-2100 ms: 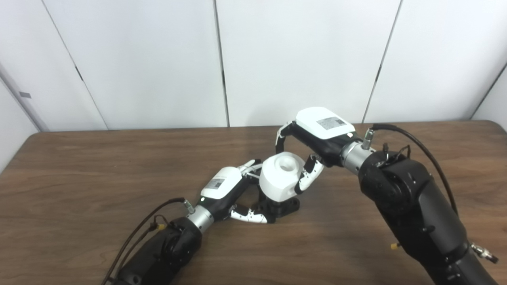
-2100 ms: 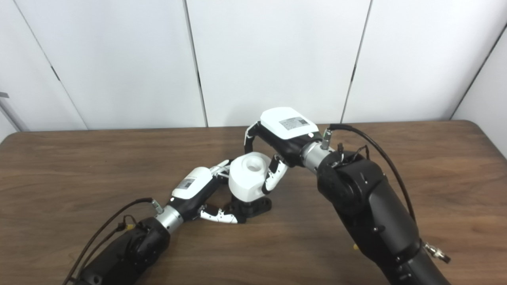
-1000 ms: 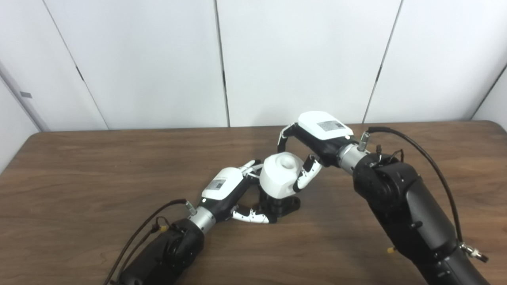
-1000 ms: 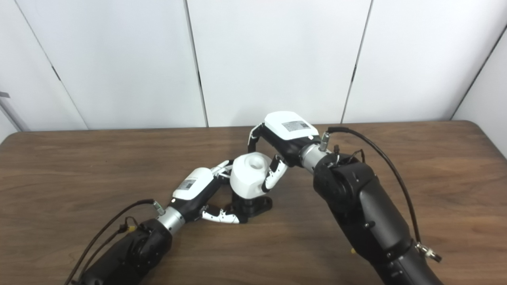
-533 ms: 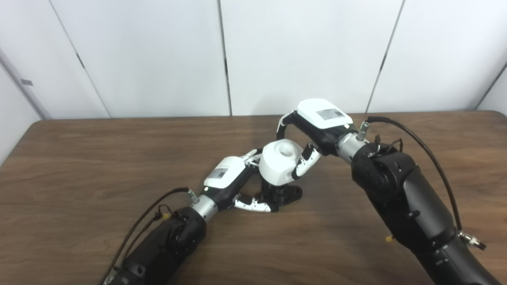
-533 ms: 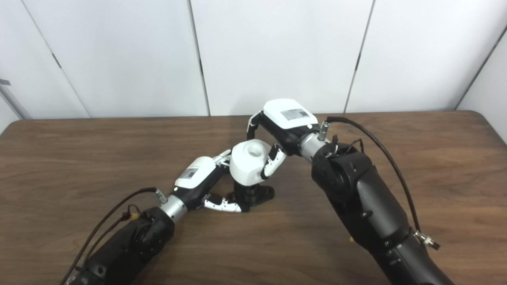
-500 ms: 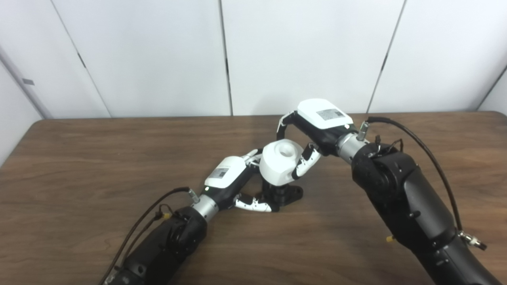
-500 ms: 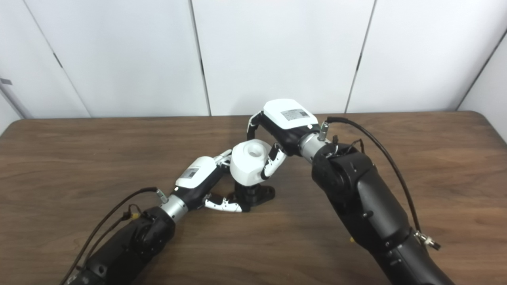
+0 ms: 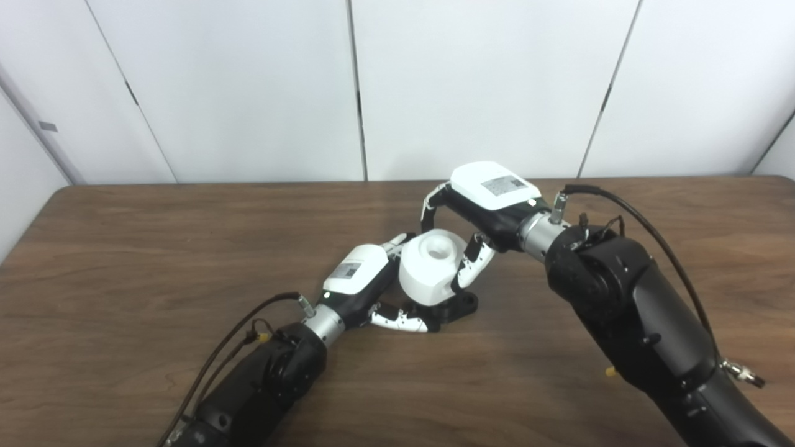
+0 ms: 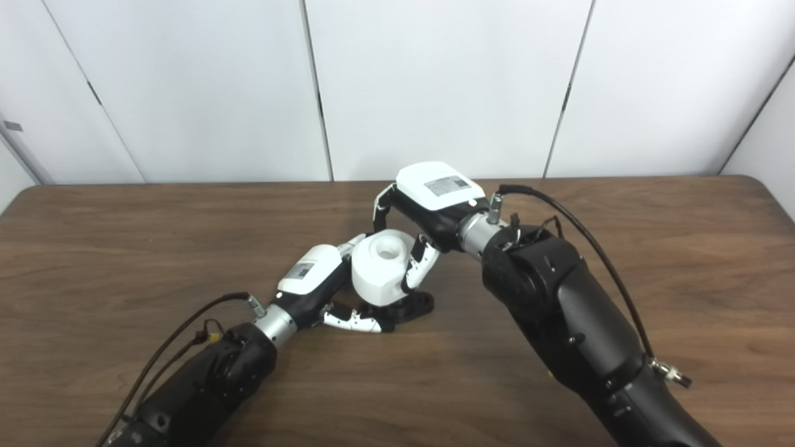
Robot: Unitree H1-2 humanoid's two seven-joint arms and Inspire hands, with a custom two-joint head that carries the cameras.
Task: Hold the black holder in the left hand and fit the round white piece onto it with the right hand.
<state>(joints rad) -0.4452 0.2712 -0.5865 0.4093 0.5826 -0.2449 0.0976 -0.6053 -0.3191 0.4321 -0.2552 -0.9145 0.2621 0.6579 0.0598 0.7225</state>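
Black arms, silver wrists, white-shelled hands with labels, black cables.

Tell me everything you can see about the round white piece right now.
The round white piece is a chunky, matte, plastic-looking knob with faceted sides and a round recess in its top. It stands roughly upright on the black holder, whose flanged base rests on the wooden table. The right hand grips it from above and behind, fingers on both sides; the left hand presses close at its left.
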